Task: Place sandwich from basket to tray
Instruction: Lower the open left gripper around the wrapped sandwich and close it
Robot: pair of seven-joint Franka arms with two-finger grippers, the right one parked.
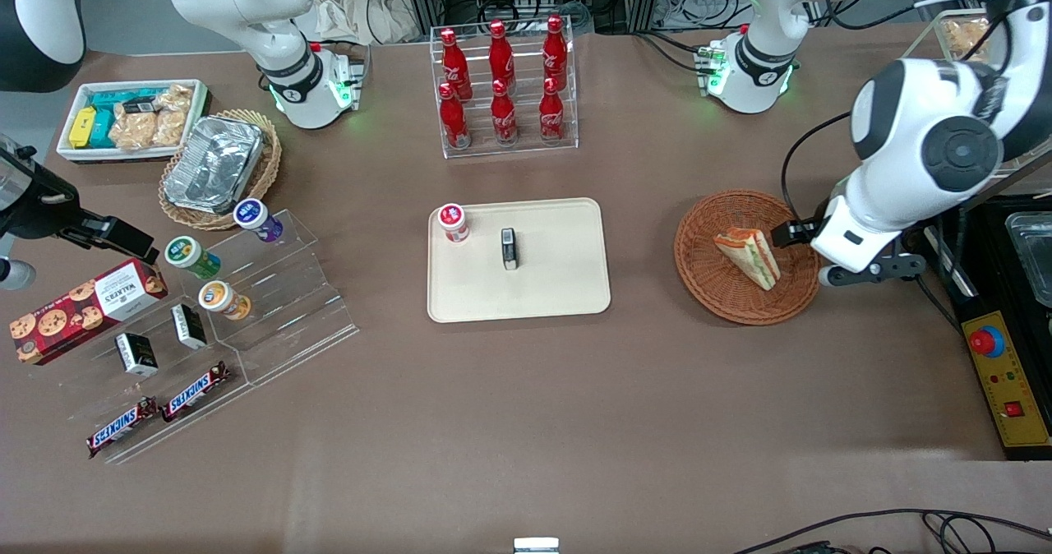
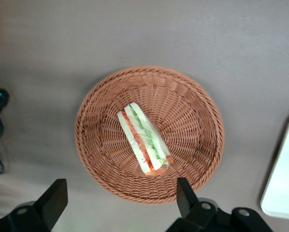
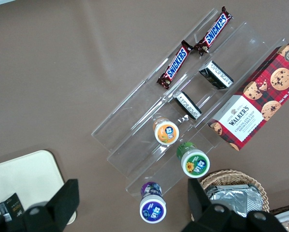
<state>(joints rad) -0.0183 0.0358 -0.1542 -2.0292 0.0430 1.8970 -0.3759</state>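
The sandwich [image 1: 749,256] [image 2: 143,138], a pale wedge with red and green layers, lies on its side in the middle of the round reddish-brown basket [image 1: 699,283] [image 2: 193,106]. My left gripper [image 1: 786,233] [image 2: 120,200] hovers above the basket's rim on the side toward the working arm's end of the table. It is open, and nothing is between its black fingers [image 2: 55,198]. The beige tray [image 1: 542,291] [image 2: 282,183] lies flat at the table's middle, apart from the basket.
A small red-lidded cup [image 1: 453,223] and a dark little box [image 1: 509,248] stand on the tray. A clear rack of cola bottles [image 1: 503,85] stands farther from the camera. A control box [image 1: 1007,381] sits at the working arm's table end.
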